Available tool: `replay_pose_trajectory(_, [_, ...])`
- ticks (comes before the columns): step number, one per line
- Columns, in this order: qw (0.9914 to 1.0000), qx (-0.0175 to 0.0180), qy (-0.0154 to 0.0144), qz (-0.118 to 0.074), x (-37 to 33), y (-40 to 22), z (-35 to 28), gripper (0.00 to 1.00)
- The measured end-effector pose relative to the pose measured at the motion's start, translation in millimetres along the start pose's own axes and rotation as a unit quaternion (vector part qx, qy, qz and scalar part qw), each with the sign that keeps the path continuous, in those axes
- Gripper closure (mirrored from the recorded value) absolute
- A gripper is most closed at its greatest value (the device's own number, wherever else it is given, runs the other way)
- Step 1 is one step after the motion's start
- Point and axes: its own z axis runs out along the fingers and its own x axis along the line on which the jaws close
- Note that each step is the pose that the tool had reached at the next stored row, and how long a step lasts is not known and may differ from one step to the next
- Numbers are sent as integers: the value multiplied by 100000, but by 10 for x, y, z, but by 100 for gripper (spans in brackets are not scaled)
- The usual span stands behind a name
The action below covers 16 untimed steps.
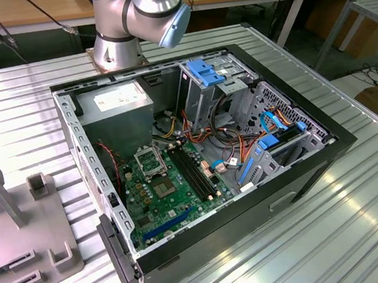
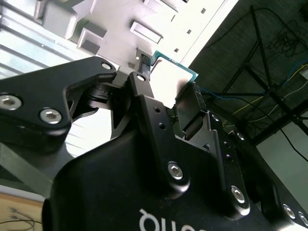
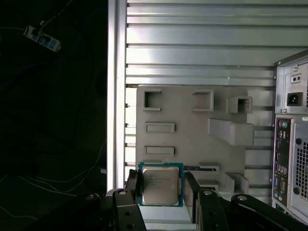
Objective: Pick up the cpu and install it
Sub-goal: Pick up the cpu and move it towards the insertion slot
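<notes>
The hand (image 3: 161, 192) is closed narrowly on two opposite edges of the cpu (image 3: 160, 185), holding it over the grey holder plate (image 3: 192, 130). I judge the chip to be light, stiff and delicate underneath, so an edge grip suits it. Beside the plate stands the computer case (image 3: 291, 144).

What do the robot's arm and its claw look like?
The arm is fat, round and silvery grey, with a pale blue cap on its joint. The claw is black and chunky, dotted with shiny round screws and marked with white letters.
</notes>
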Motion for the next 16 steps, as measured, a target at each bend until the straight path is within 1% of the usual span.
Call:
replay_pose_trajectory(7, [100000,-69,0,-3,-2,-1,-1,53])
replay_pose_trajectory(12, [100000,-64,3,-3,-45,-1,-3,53])
replay_pose_trajectory(16, [100000,-66,2,-3,-105,-2,-5,53])
